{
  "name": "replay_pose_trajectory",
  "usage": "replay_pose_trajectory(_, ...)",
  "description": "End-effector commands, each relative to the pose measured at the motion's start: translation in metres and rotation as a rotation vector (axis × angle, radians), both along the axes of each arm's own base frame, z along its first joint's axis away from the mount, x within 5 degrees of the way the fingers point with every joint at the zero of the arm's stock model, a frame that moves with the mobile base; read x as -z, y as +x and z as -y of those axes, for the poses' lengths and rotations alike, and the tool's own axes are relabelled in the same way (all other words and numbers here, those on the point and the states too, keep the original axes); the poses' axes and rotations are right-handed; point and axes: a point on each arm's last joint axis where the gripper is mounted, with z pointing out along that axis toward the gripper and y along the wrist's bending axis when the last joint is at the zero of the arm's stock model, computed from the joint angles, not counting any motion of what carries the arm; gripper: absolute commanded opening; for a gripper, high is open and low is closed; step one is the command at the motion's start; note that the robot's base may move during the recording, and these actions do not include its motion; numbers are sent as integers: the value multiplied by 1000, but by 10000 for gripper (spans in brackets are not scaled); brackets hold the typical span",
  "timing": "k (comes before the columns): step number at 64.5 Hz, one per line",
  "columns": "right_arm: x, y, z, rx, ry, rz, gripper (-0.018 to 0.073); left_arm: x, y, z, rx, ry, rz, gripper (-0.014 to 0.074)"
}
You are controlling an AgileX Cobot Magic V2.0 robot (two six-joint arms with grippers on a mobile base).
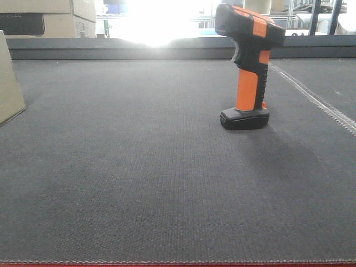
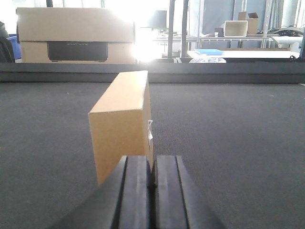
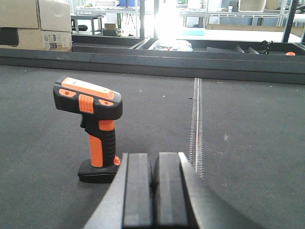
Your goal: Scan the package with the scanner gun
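The scanner gun [image 1: 249, 65] stands upright on its flat black foot on the dark belt, right of centre in the front view; it is black with an orange handle and orange top panels. In the right wrist view the scanner gun [image 3: 93, 126] stands just ahead and left of my right gripper [image 3: 152, 164], which is shut and empty. The package [image 2: 121, 121], a plain beige cardboard box with a small white label on its right side, stands directly ahead of my left gripper [image 2: 152, 164], also shut and empty. Only a corner of the package [image 1: 8, 83] shows at the front view's left edge.
A raised dark rail [image 1: 167, 47] runs along the belt's far edge. Brown cartons with black rectangles [image 2: 76, 36] sit beyond it on the left. A metal lacing seam [image 3: 195, 129] crosses the belt right of the scanner. Shelving and tables stand in the bright background.
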Motion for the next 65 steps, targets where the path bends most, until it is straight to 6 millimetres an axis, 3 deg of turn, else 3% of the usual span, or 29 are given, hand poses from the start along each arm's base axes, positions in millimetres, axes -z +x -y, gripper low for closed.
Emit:
replay_pose_trajectory(1,0,-1,2,28,-19,11,-153,-2,-1,0,8,-9,26,-111)
replay_pose_trajectory(19,13,1,11,127,68,-1,-153,-2,-1,0,8,-9,26,-111)
replay_pose_trajectory(47,80,-15,12,157,132,46,-153,-2,-1,0,8,-9,26,-111)
replay_pose_trajectory(65,79,-15,14,178,75,70,-153,-2,-1,0,8,-9,26,-111)
